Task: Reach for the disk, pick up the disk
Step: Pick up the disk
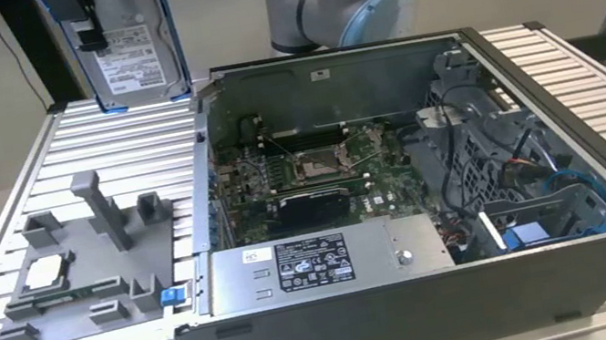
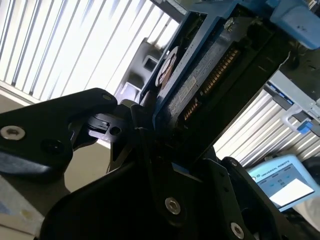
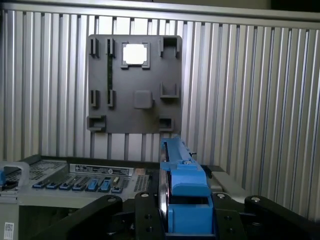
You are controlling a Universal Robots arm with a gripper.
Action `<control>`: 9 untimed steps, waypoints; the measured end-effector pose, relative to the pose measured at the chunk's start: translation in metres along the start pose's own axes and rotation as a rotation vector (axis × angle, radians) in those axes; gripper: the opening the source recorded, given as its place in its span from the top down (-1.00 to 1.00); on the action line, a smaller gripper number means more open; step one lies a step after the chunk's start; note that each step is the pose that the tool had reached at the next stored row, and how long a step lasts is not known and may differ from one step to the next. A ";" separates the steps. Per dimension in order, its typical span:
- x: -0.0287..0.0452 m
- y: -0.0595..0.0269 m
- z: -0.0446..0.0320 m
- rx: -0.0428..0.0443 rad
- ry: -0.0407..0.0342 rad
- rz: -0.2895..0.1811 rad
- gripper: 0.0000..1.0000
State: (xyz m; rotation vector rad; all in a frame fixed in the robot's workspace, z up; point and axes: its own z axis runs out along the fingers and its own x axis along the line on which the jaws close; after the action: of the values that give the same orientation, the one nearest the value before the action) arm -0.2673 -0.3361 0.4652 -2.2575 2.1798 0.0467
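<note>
Fingers (image 3: 226, 220) of your gripper (image 3: 186, 212) clamp the disk (image 1: 131, 46), held upright in the air off the open computer case's (image 1: 425, 307) far corner. Beside the case lies a grey tray (image 1: 91, 302) with a square chip (image 1: 49, 271); the second wrist view adds the disk's connector row (image 2: 215, 75).

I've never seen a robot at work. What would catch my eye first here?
The disk stands out first, held up in the gripper at the exterior view's top left. An open computer case sits mid-picture, boards and cables bare, with a grey tray at its left.
</note>
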 end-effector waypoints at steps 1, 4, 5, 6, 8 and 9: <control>0.0001 -0.0022 -0.0001 -0.0001 0.0000 0.000 1.00; 0.0003 -0.0091 -0.0002 -0.0001 0.0000 0.000 1.00; 0.0004 -0.0113 -0.0002 -0.0002 0.0000 0.000 1.00; 0.0005 -0.0136 -0.0003 -0.0003 0.0000 0.000 1.00; 0.0006 -0.0182 -0.0004 -0.0003 0.0000 0.000 1.00; 0.0007 -0.0203 -0.0004 -0.0002 0.0000 0.000 1.00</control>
State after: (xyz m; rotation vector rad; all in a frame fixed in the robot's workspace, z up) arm -0.2470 -0.3361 0.4653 -2.2576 2.1799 0.0469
